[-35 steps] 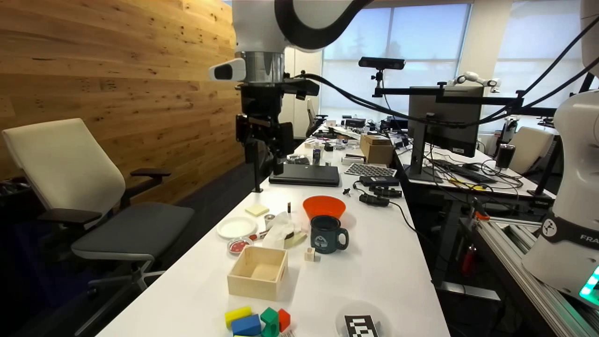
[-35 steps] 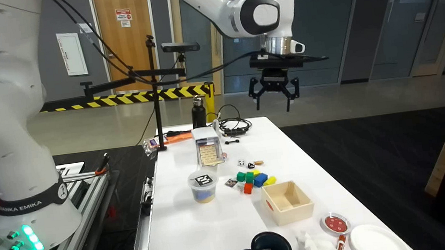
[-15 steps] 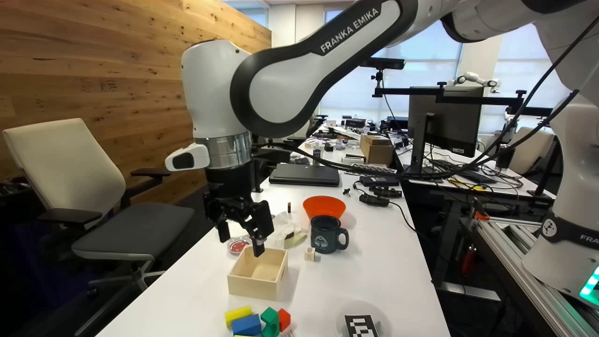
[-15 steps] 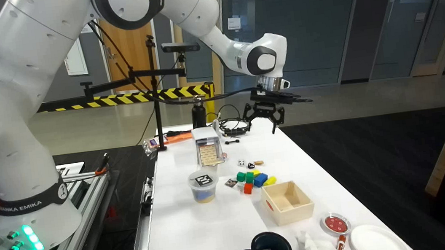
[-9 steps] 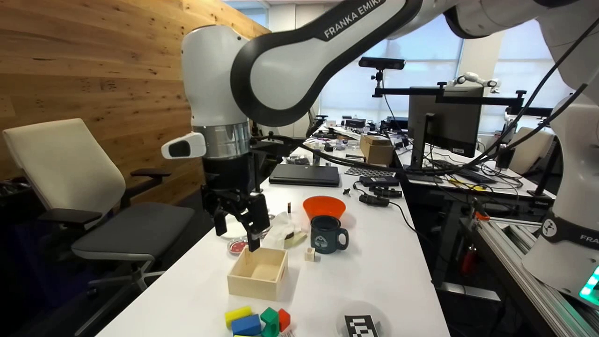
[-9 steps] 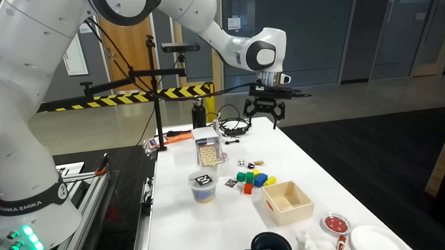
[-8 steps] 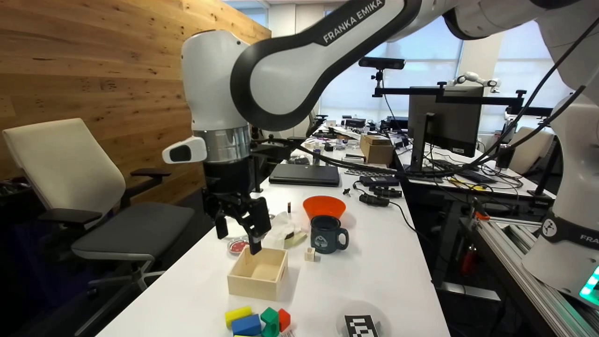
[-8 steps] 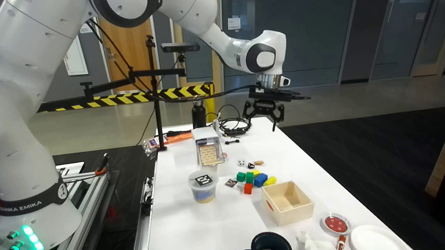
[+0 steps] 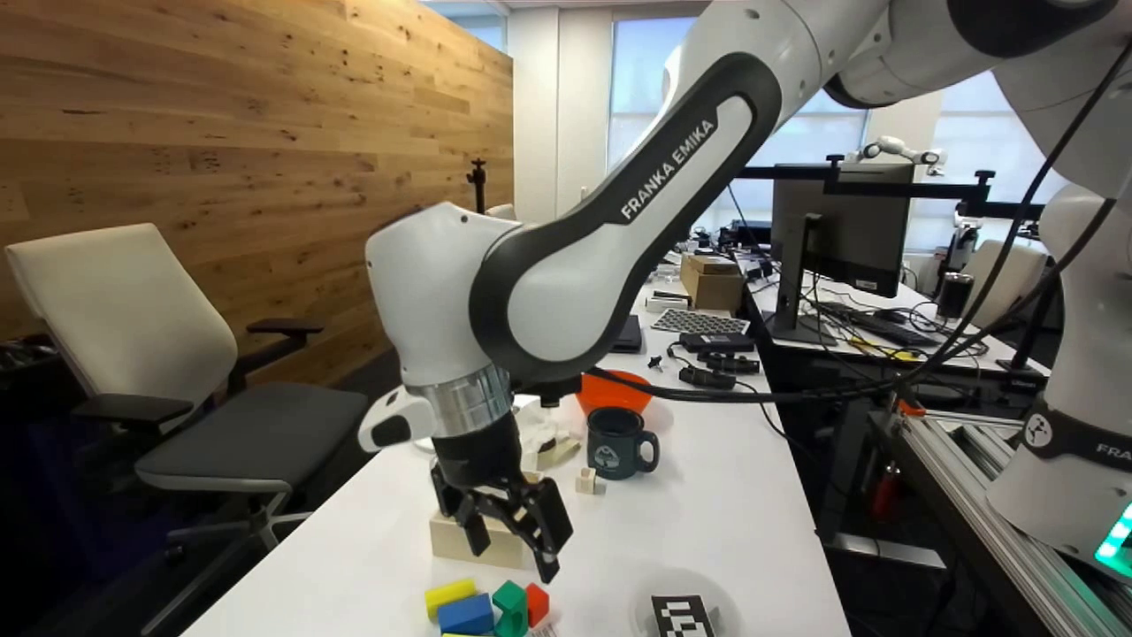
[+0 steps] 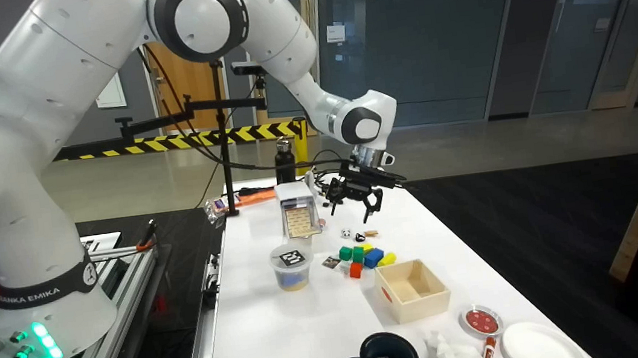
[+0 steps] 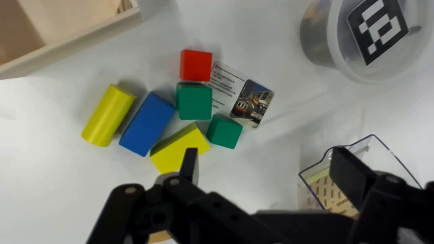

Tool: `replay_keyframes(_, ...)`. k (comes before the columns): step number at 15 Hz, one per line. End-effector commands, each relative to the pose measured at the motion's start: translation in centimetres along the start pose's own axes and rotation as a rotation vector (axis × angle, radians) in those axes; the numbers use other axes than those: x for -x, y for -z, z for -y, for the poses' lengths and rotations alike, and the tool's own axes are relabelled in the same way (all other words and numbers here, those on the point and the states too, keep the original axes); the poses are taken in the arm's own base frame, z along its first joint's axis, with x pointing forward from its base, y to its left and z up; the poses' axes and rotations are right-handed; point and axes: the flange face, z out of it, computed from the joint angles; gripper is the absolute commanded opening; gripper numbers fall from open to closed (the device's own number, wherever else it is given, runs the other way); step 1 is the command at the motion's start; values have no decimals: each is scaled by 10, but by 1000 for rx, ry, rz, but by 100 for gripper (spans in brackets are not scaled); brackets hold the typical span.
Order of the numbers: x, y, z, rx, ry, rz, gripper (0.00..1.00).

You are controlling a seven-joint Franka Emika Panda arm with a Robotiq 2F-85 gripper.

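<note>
Arching over one white table (image 10: 278, 342), one white robot arm (image 10: 202, 20) carries one black gripper (image 11: 266, 156), its two fingers spread wide and holding nothing, above the table on the side of the wooden box (image 10: 426, 307) where six blocks (image 10: 373, 257) lie. An exterior view shows that box whole; the gripper hides much of the box (image 9: 453, 541) in an exterior view, and the wrist view catches only its corner. One orange bowl (image 9: 610, 396) appears in an exterior view alone, well past the box, opposite the blocks. One lidded tub (image 10: 292, 273), seen in all three views, stands across from the box toward the arm's base (image 10: 79, 330). One dark mug (image 9: 615, 442), near the box on the bowl's side, shows in both exterior views but not from the wrist. Counted in the wrist view, the blocks just beside the box are one blue block (image 11: 147, 123), one yellow cylinder (image 11: 107, 117), one yellow block (image 11: 181, 149), two green blocks (image 11: 195, 101) and one red block (image 11: 196, 65); an exterior view cuts the blocks (image 9: 464, 615) off at its lower edge. One printed card (image 11: 239, 93) lies past the red block from the box, its photograph plain only in the wrist view.
</note>
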Motion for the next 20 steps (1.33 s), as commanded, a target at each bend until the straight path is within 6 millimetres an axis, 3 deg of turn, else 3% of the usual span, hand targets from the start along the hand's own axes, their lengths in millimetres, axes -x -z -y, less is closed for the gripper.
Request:
replay_keyframes(1, 2, -30, 4, -25, 6, -27, 100)
replay_keyframes(6, 21, -53, -9, -16, -25, -64, 100)
replay_keyframes(11, 43, -49, -32, 21, 0, -38, 100)
replay_keyframes(20, 32, -60, -39, 37, 175, -8, 100)
